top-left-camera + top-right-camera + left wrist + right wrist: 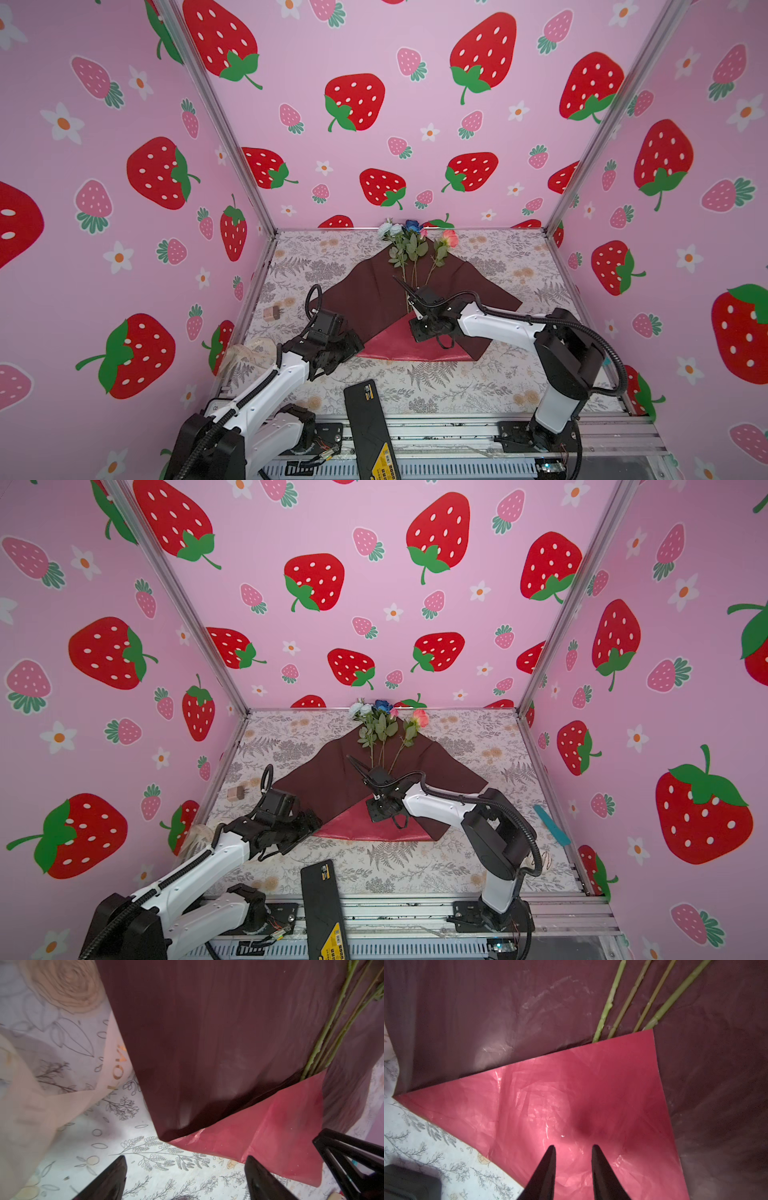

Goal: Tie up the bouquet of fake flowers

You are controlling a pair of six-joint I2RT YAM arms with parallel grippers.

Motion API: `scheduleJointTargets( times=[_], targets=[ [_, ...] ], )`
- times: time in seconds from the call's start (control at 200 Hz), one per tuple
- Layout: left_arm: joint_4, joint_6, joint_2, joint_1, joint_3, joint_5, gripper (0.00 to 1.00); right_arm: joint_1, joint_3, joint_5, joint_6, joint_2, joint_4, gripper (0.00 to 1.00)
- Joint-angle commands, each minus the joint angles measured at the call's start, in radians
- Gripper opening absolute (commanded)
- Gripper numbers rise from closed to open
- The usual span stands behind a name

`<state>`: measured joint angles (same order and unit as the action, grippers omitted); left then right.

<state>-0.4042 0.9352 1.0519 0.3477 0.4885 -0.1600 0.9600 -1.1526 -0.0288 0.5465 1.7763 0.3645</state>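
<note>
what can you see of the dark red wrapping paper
The wrapping paper is a glossy dark maroon sheet lying spread on the floral table cover. Its near corner is folded up into a brighter red flap covering the ends of the green stems that lie on it. The right gripper hangs over the flap, contact unclear; the open left gripper is beside its edge.
</note>
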Motion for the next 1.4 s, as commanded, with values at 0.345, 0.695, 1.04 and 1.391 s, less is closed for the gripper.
scheduleJointTargets(
  times=[0.345, 0.695, 1.04, 1.391],
  targets=[
    [0.322, 0.115, 0.103, -0.003, -0.098, -0.090, 0.86, -0.003, -0.038, -0.003, 0.010, 0.067, -0.029, 0.32],
    [0.502, 0.153, 0.006, -0.002, -0.183, 0.055, 0.83, -0.008, -0.051, 0.007, 0.015, 0.089, -0.062, 0.31],
    [0.540, 0.044, 0.002, -0.001, -0.112, 0.175, 0.76, -0.016, -0.055, 0.046, 0.017, 0.104, -0.080, 0.31],
    [0.538, -0.016, 0.077, -0.001, -0.081, 0.299, 0.67, -0.019, -0.049, 0.122, 0.008, 0.099, -0.115, 0.28]
  ],
)
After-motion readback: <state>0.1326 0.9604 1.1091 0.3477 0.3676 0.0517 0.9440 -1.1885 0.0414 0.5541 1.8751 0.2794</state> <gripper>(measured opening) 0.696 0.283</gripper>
